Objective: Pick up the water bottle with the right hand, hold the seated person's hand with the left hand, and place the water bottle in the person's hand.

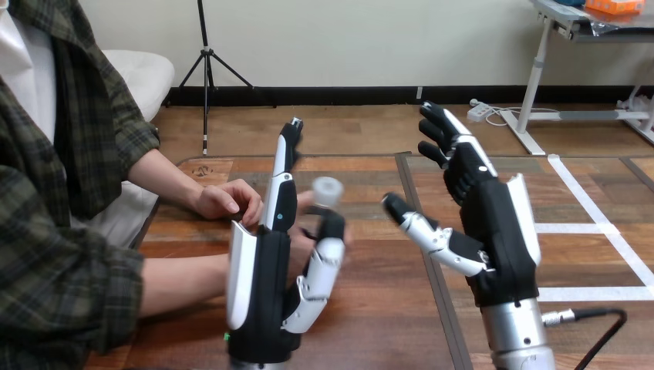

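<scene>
While right hand (pixel 493 231) stands upright over table (pixel 370 308) middle, fingers spread wide, holding nothing, left hand (pixel 258 293) rises to its left, fingers straight. Person's nearer hand (pixel 299 243) sits between its thumb and fingers; contact unclear. Water bottle (pixel 328 191) cap shows just above, blurred. Person's farther hand (pixel 227 200) rests near far left corner

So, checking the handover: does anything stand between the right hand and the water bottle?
Nothing visible does. The right hand, open, stands apart from the water bottle, and only table shows between them. The left hand hides the bottle's body and part of the person's lower hand from the camera, not from the right hand.
</scene>
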